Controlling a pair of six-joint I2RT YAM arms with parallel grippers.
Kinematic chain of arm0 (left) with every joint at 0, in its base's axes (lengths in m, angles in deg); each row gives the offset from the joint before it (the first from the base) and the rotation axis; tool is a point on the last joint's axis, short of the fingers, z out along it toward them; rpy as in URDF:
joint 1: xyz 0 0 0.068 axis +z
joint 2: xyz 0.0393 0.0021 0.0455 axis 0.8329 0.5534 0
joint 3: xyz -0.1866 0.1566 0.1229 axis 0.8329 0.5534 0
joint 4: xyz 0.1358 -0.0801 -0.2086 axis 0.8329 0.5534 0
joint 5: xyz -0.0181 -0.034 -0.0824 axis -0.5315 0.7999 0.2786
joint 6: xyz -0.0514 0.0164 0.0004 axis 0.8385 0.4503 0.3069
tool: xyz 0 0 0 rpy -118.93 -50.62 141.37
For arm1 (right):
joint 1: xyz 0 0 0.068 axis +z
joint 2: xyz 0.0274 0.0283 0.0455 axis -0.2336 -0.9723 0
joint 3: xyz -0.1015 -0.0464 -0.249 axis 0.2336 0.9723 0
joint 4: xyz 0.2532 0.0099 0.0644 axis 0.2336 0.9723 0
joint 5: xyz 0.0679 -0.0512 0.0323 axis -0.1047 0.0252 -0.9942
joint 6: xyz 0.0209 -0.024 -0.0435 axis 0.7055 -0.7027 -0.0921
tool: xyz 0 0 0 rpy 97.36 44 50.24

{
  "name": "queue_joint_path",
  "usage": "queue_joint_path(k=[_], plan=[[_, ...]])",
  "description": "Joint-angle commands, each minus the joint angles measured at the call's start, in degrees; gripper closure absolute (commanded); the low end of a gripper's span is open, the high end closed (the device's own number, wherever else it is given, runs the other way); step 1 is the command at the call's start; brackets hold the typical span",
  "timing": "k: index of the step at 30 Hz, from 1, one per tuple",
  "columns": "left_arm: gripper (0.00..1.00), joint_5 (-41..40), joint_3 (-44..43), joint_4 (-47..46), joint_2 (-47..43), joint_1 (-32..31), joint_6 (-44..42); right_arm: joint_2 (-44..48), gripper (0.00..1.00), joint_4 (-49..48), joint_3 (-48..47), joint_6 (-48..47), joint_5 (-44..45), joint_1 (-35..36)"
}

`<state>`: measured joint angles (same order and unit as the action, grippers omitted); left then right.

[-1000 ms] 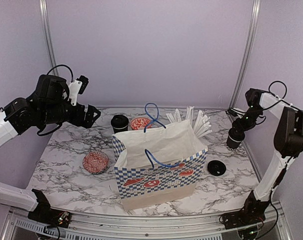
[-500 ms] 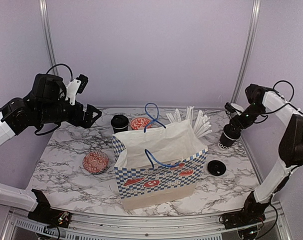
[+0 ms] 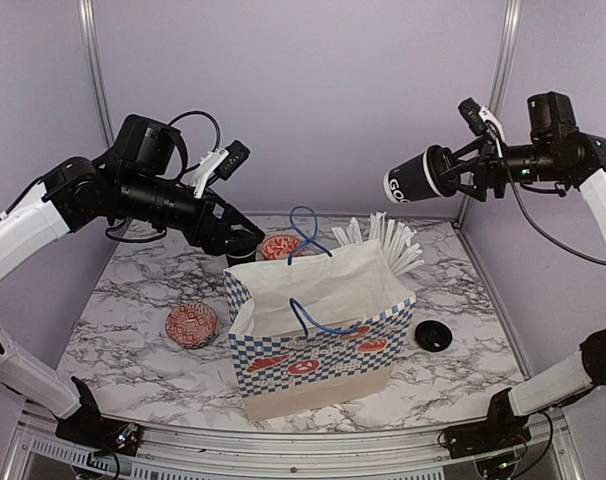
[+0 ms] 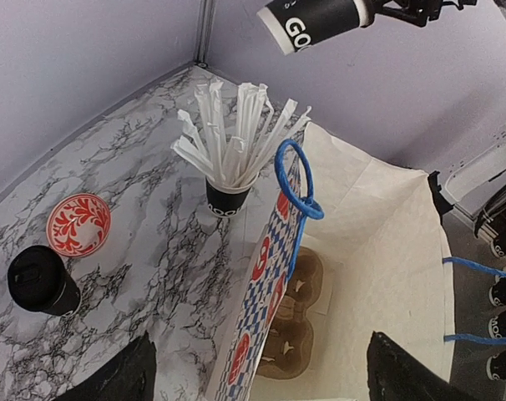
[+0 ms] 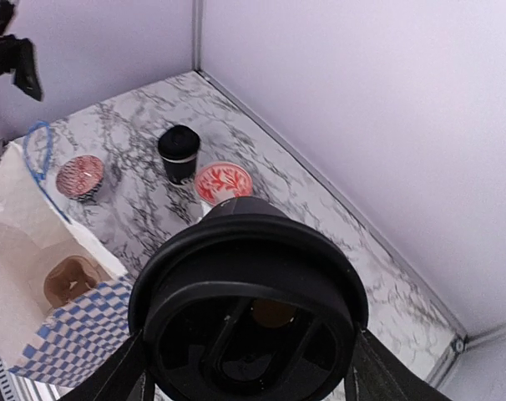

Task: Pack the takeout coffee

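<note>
- A red patterned dish is sitting on the left of the marble surface, well apart from the other things.
- The left gripper is hanging with its jaws spread wide and nothing between them, over the back left part of the surface near the bag's rim.
- A lidded cup is standing upright on the surface below that gripper and off to one side, untouched. In the top view the gripper is partly hiding it.
- A second red dish is lying just beside that cup.
- A blue-checked paper bag is standing open in the middle, with a brown carrier tray lying on its bottom.
- A cup of white sticks is standing just behind the bag's right corner.
- A loose black lid is lying flat on the surface to the right of the bag.
- The right gripper is clamping a held cup by its wide lidded end. The cup is lying on its side high in the air, base pointing left, above the sticks and up to the right of the bag.
</note>
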<state>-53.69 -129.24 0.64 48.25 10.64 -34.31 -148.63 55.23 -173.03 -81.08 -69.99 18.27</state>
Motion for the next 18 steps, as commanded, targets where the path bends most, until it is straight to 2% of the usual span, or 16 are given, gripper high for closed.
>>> queue_joint_path(k=[1,10,18], plan=[[0.12,0.2,-5.9,6.6,5.8,-2.3,-2.6,2.6,0.56,1.8,-3.2,-4.9,-12.5,7.4],[0.24,-0.6,-9.2,10.7,12.4,-3.8,-4.9,4.3,0.57,10.9,-1.7,-15.1,-11.5,22.3],[0.33,-0.6,-11.1,11.8,16.1,-3.9,-6.4,0.9,0.58,8.3,0.2,-13.3,2.0,38.1]])
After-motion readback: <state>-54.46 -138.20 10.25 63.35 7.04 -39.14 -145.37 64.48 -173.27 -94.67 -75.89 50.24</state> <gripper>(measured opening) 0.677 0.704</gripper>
